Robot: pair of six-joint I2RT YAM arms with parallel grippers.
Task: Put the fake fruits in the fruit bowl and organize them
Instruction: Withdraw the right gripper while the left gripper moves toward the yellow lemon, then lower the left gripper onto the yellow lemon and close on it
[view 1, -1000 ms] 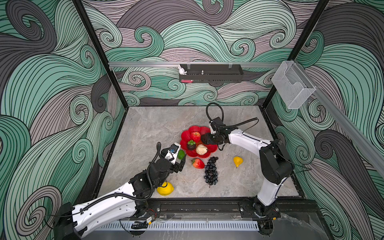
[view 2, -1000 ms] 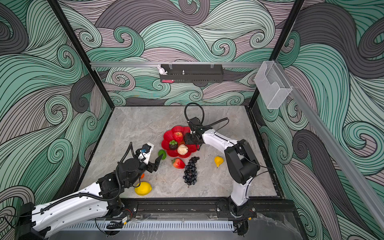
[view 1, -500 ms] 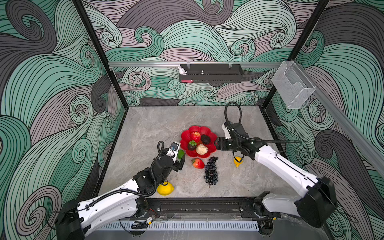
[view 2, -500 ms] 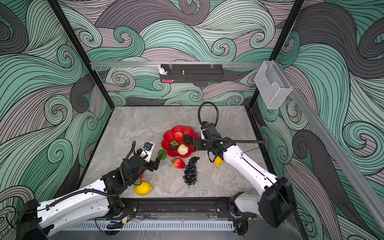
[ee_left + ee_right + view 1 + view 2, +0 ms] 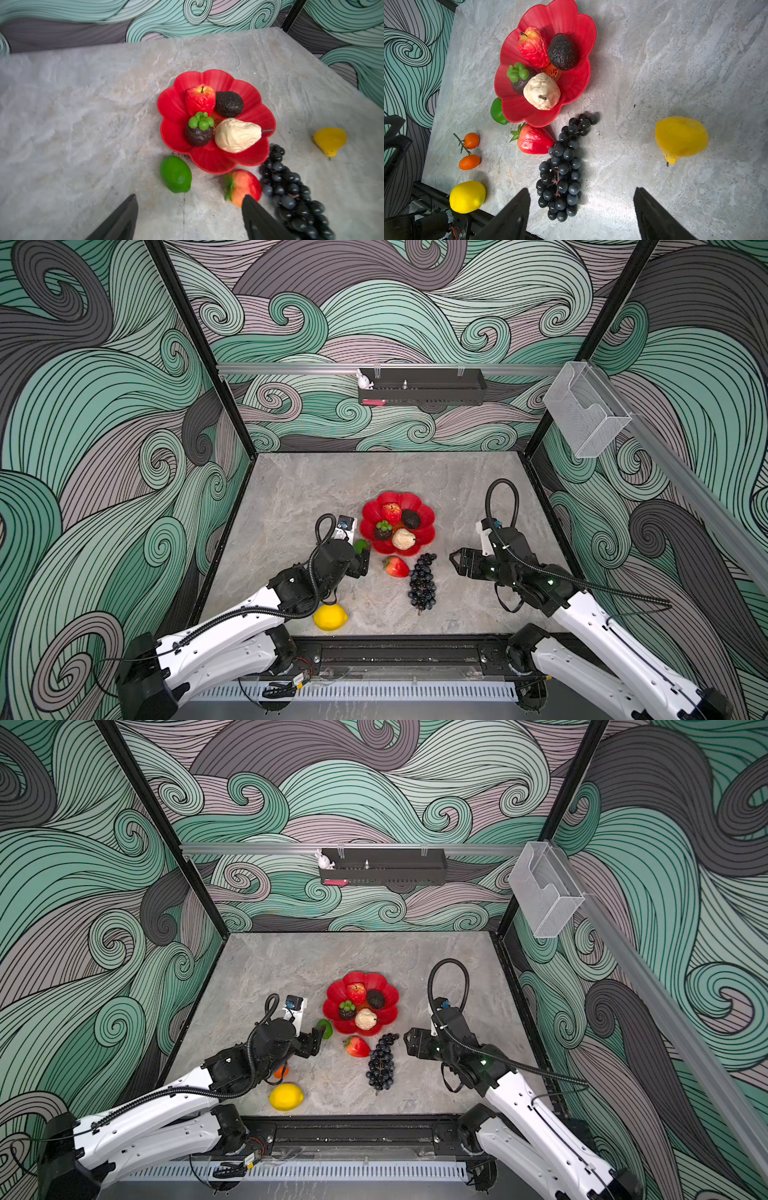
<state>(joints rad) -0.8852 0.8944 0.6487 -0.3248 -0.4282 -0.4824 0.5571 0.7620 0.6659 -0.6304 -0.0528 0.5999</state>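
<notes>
Right gripper is backing off from the bowl. A second ago it was sitting over the rim; now it is hanging just beside the grapes, jaws spread wide and carrying nothing. Avocado is now lying in the bowl, touching the apple. Judged: that drop-off is done and this side is lining up its next pick, likely the grapes or the pear, which is lying well apart from the rest.

Left gripper is hovering short of the lime, jaws wide and empty. The lime is sitting just beside the bowl rim, not yet between the fingers.

Bowl is sitting about mid-table.

Counting, in bowl: 1 apple, 1 avocado, 1 mangosteen, 1 cream fruit. That is making 4.
Counting, on table: 1 lime, 1 strawberry, 1 grapes, 1 lemon, 1 pear, 2 oranges. That is making 7.

Judged: roughly a third in, 7 remaining.
</notes>
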